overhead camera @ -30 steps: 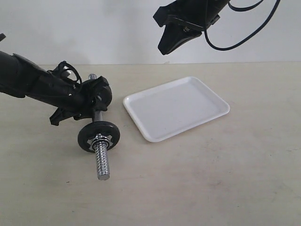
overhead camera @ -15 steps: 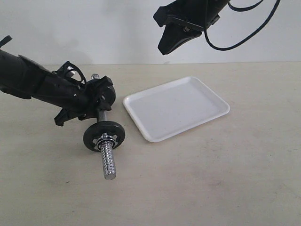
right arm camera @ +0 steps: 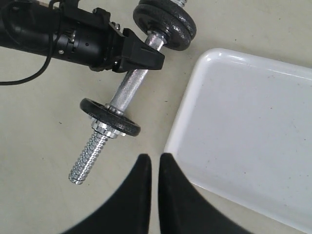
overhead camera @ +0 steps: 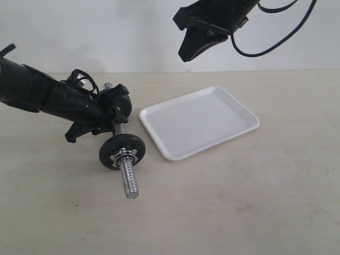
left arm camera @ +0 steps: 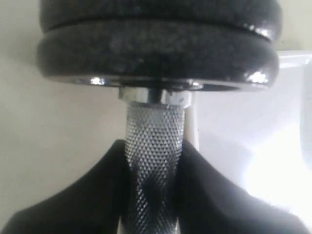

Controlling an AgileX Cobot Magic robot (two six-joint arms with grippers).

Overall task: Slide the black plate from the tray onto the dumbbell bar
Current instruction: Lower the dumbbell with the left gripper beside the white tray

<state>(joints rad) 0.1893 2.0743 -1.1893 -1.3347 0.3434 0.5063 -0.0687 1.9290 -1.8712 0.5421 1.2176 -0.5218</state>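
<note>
My left gripper (overhead camera: pixel 114 114) is shut on the knurled middle of the dumbbell bar (overhead camera: pixel 127 178), just left of the white tray (overhead camera: pixel 199 119). The black plate (overhead camera: pixel 122 151) sits on the bar's near end with a silver collar nut (overhead camera: pixel 123 155) outside it, and bare thread sticks out beyond. In the left wrist view the fingers (left arm camera: pixel 204 185) clamp the bar (left arm camera: pixel 155 126) below two wider black discs (left arm camera: pixel 156 53). My right gripper (overhead camera: pixel 186 56) hangs high above the tray's far left, shut with nothing held. The tray (right arm camera: pixel 243 122) holds nothing.
The beige table runs to a white wall behind. The right wrist view shows the two wider discs (right arm camera: pixel 165 23) at the bar's far end, close to the tray's corner, and the left arm's body (right arm camera: pixel 73 39) beside them. A black cable loops off the right arm (overhead camera: pixel 276 37).
My left gripper has carried the dumbbell to the right, toward the tray, and the threaded near end has swung right with it. The right arm has not moved.
</note>
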